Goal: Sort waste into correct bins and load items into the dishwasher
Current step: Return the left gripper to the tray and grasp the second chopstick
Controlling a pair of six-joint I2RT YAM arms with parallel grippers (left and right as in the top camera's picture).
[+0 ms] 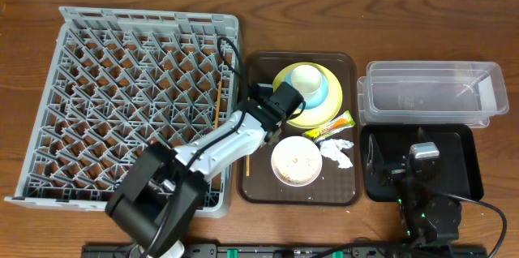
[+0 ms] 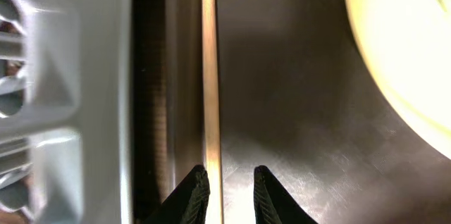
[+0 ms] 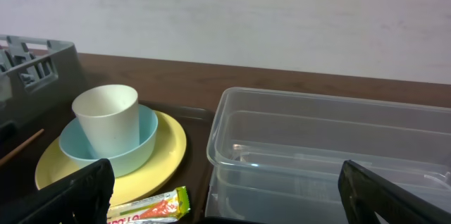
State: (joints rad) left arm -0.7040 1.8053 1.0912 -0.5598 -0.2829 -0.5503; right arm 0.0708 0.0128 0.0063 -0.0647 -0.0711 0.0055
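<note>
**one chopstick sorted, another lined up**

overhead: left of the left pincer [image 1: 261,110], the one rack [image 1: 122,88] holds one chopstick. the one clear tub [image 1: 430,92] and one black tray [image 1: 462,169] hold no waste. right of the left pincer, on the brown tray [image 1: 259,185]: one plate [image 1: 328,113], one blue bowl [image 1: 326,96], one cup [image 1: 306,79], one white bowl [image 1: 296,161] with rice scraps, one napkin [image 1: 336,152] and one wrapper [image 1: 334,126].

left wrist: the jaws straddle one chopstick [image 2: 209,76], narrowly parted, not clamped.

right wrist: the right pincer [image 3: 225,189] is spread wide and empty, with the tub just ahead.
</note>
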